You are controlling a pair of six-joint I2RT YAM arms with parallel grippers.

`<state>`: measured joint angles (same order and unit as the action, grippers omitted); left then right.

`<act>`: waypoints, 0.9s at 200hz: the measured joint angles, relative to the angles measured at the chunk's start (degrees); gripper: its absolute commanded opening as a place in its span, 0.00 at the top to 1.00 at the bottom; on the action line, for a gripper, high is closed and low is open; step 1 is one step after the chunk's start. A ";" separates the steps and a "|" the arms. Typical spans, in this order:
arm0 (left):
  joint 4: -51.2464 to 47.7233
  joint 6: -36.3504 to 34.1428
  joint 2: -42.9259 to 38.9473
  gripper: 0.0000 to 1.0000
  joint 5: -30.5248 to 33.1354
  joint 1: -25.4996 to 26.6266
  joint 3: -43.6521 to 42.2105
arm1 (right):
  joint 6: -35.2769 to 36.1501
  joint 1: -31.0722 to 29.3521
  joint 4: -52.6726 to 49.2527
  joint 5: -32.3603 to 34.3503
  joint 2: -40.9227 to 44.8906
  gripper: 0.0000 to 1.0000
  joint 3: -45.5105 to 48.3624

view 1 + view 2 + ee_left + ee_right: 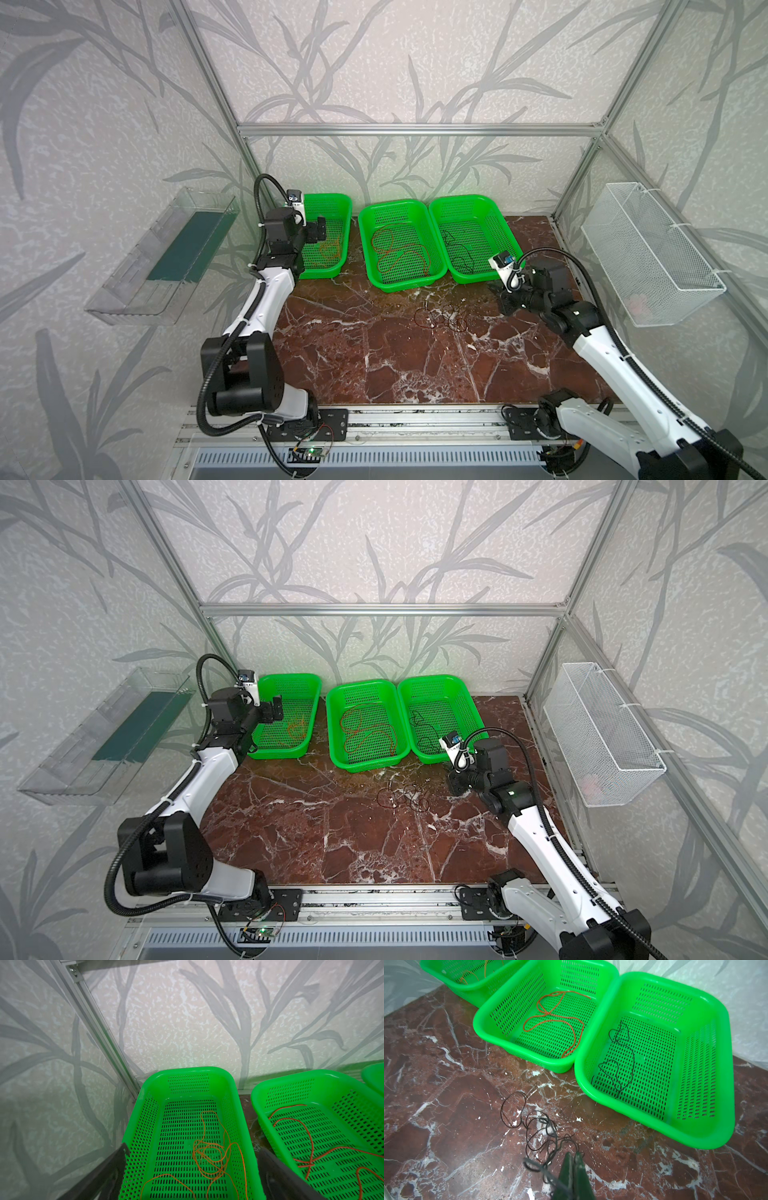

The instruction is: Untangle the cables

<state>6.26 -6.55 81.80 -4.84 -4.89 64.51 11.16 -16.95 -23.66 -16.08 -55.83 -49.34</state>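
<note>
Ana: Where is the left gripper?

Tom: It hangs over the left basket, the one in the back corner. Its two fingers are far apart. They grip nothing.

Ana: What is in that basket?

Tom: An orange cable. It lies on the basket floor in curly loops, under the fingers.

Ana: And the middle basket?

Tom: A red cable lies in it in big loose loops. The right basket sits right against the middle one. A black cable lies in it.

Ana: Are all the cables in baskets?

Tom: No. A bunch of tangled cables lies on the brown table, in front of the middle and right baskets. They look dark. They make many small rings that cross each other.

Ana: Where is the right gripper?

Tom: Low over the table, just beside the bunch. Its fingers are pressed together. In the right wrist view the bunch reaches up to the tips, and one blurry strand runs beside the fingers.

Ana: Is it pinching a strand?

Tom: I cannot tell. The strands are too thin.
</note>
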 measured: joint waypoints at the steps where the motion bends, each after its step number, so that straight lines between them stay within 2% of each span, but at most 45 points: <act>1: 0.00 -0.02 -0.11 0.01 -0.02 0.02 -0.09 | 0.00 0.00 0.02 -0.07 0.02 1.00 -0.09; 48: 1.27 -3.69 -7.13 0.01 -2.43 3.21 -5.79 | -1.46 -0.24 2.16 -5.07 0.55 1.00 -5.33; 76: 1.55 -7.37 -13.20 0.17 -7.56 7.37 -10.56 | -2.05 -0.63 2.91 -6.82 0.00 1.00 -6.32; 104: 1.07 -9.22 -18.45 0.23 -14.64 15.17 -12.15 | -2.69 -1.36 3.02 -7.56 -0.74 1.00 -6.86; 130: 2.62 -7.37 -20.87 0.14 -20.50 25.09 -14.45 | -3.23 -2.01 4.17 -7.87 -0.79 1.00 -6.86; 153: 7.08 -4.28 -19.12 0.12 -23.98 33.75 -17.84 | -3.69 -2.84 5.01 -7.98 -0.85 1.00 -6.86; 180: 12.63 -0.22 -12.33 0.16 -27.02 39.71 -19.63 | -3.78 -4.17 5.95 -7.89 -0.98 1.00 -6.86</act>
<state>18.90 -6.76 69.47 -31.86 34.83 44.88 7.38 -21.12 -17.72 -23.97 -56.82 -56.21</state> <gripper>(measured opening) 0.847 0.050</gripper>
